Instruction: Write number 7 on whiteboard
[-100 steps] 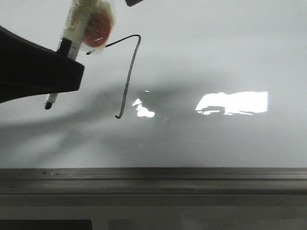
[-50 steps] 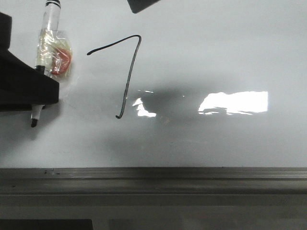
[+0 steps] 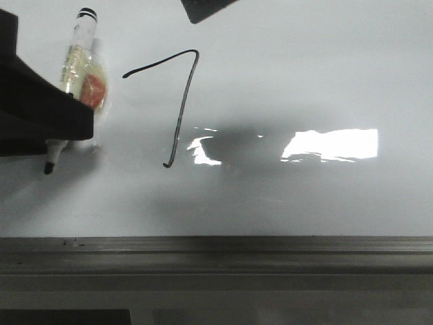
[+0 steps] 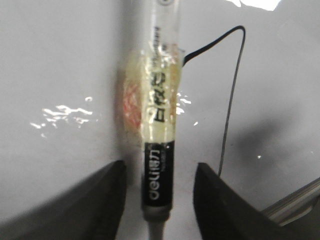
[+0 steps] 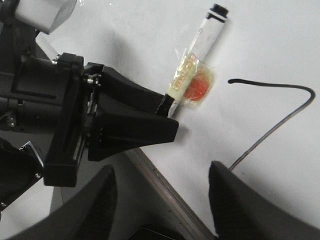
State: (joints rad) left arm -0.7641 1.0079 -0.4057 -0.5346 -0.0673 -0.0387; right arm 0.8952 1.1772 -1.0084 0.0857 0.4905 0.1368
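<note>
Front view showed the number 7 [image 3: 181,101] complete on the whiteboard [image 3: 304,81]. Left gripper [image 4: 157,200] looked slackened around the marker [image 4: 159,145]; best laid flat, clear of the ink. Right gripper [image 5: 160,200] sat spread, empty.

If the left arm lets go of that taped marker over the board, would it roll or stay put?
It would probably roll little: the marker has a round barrel, but the taped-on orange lump on one side should stop it. The glossy whiteboard looks slick, so it may slide. It looks stiff and light. The left gripper's jaws stand apart beside it.
</note>
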